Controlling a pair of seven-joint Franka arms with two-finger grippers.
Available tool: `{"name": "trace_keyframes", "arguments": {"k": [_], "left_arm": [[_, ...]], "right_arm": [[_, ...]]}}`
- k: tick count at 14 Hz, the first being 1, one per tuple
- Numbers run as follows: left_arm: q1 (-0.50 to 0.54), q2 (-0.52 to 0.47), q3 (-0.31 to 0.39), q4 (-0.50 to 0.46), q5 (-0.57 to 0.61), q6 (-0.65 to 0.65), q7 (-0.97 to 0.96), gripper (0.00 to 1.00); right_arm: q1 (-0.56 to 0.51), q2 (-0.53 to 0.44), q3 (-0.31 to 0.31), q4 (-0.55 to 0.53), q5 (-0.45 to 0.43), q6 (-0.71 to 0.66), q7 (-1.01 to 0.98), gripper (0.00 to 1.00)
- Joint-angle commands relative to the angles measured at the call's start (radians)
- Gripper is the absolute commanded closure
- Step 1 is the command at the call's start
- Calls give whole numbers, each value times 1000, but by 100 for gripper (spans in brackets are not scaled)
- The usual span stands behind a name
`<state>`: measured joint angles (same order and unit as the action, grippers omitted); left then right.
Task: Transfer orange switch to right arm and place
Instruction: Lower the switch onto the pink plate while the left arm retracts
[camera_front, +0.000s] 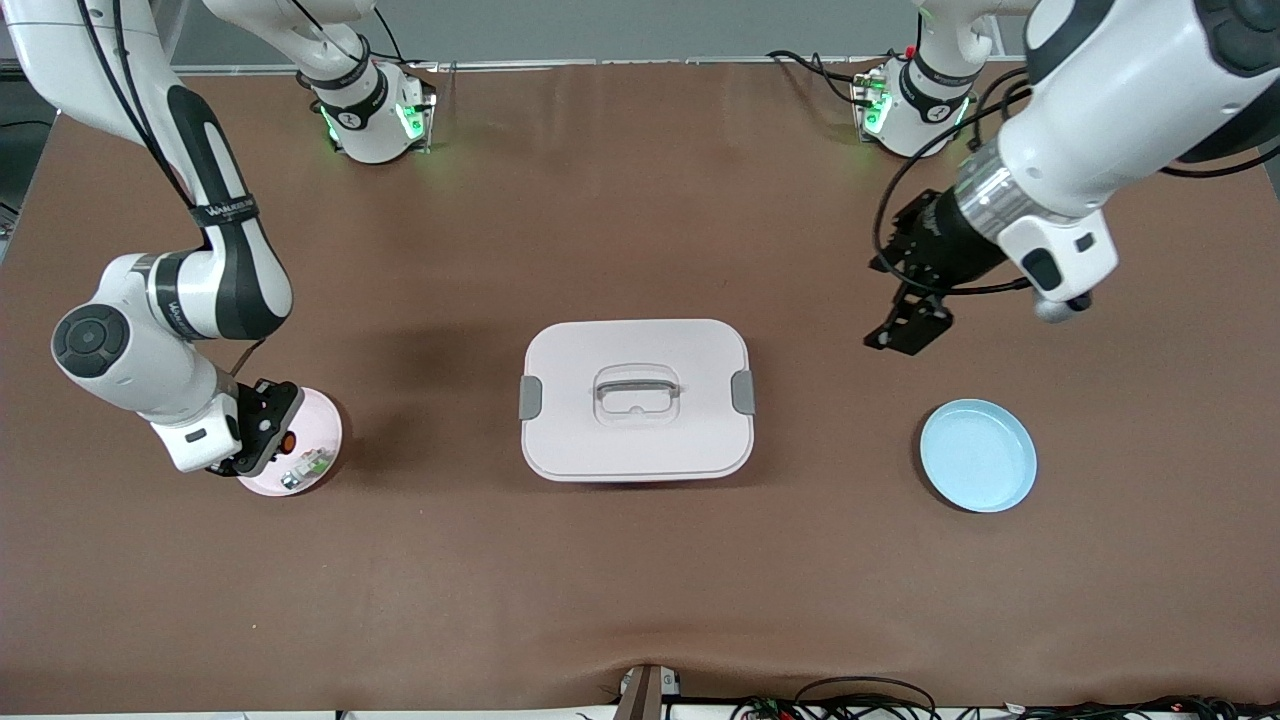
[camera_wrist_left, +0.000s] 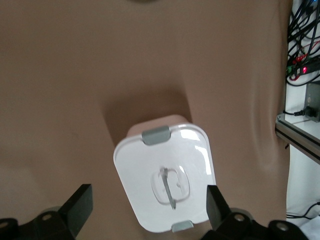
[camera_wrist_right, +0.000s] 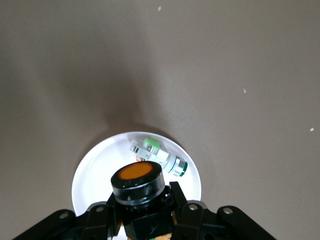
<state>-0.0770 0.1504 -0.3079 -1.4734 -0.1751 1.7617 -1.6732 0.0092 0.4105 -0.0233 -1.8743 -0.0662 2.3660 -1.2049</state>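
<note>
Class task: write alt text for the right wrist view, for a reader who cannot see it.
The right gripper is shut on the orange switch, holding it over a pale round plate on the brown table. A small green-white-silver part lies in the plate beside the switch.

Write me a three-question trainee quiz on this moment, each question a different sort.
1. True or false: the left gripper holds the orange switch.
2. Which dish is the right gripper over? A) pink plate B) blue plate C) lidded box
3. Fill in: the green-white-silver part lies on the ____ plate.

Key: 1 false; the right gripper's jaws are shut on it, the left's stand open over bare table. 2 A. 3 pink.
</note>
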Motion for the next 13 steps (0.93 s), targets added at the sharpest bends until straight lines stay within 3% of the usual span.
{"name": "trace_keyframes", "arguments": {"k": [1,8,13], "left_arm": [[-63,-51,107,-18,-1,-51,106,0],[-53,-123,347,-16,-41,-272,599,0],[-50,-132,483,-18,-27,-306,837,0]], "right_arm": [[-50,-15,19,-61,-24,56,-12,100],[-107,51,20,-97,-17,94,-15,100],[-109,106,20,-166,-20,251,-38,100]]}}
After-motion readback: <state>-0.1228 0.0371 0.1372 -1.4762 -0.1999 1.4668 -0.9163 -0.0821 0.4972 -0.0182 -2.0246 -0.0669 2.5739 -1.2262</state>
